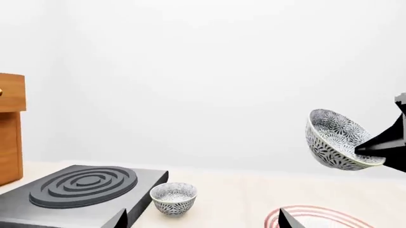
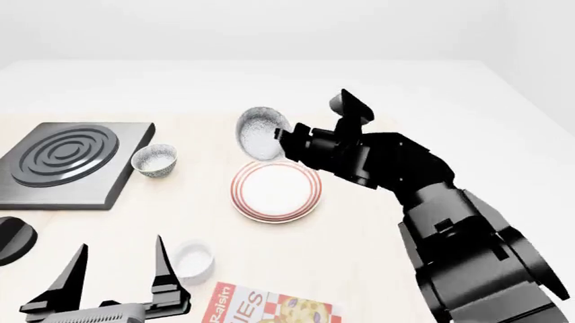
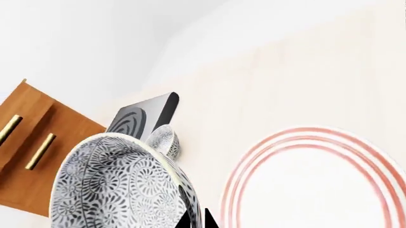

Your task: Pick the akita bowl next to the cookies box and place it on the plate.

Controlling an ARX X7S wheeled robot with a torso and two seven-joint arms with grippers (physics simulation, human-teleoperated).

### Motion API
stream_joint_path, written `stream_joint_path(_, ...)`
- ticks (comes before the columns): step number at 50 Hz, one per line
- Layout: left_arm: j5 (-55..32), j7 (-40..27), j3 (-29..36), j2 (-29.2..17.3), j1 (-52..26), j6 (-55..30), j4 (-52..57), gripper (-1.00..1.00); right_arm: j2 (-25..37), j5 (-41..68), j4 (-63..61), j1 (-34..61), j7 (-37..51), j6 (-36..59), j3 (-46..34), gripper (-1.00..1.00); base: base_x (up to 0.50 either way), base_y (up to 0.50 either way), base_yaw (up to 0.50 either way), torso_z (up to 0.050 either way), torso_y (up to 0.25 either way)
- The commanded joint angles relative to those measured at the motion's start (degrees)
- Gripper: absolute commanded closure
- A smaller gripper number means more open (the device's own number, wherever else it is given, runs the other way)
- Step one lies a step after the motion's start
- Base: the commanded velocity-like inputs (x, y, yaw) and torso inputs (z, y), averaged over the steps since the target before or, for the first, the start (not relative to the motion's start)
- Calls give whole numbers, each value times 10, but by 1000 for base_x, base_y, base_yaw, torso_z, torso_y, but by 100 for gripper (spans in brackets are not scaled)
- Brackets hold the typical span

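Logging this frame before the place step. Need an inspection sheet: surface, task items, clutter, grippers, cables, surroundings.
Surface: pale wood table, flat, no spills seen.
Akita bowl: off the table, tilted, held by its rim, above the plate's far edge.
Plate: flat on the table, nothing on it.
Cookies box: at the near table edge, partly out of view.
Clutter: second patterned bowl upright beside the black burner block; small white cup near the cookies box; dark round object at the left edge.
Right gripper: shut on the akita bowl.
Left gripper: open, holding nothing.
Cables: nothing seen.
Surroundings: plain white walls; wooden cabinet beyond the burner block.
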Motion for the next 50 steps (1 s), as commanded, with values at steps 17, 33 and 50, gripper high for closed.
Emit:
stream_joint_path(17,-13,28,-16,6,-15,31,-41,-100,-14,-99,15,4,-12,4,153,100,0,0,0,0,1)
stream_joint_path(33,-14,29,-14,6,-17,43,-49,-100,-14,-57,15,15,6,-28,86,100,0,0,0,6,-243)
stream_joint_path(50,-36,34,-8,5,-20,36,-49,-100,-12,411,15,62,131,-82,-419,100,0,0,0,1,-24)
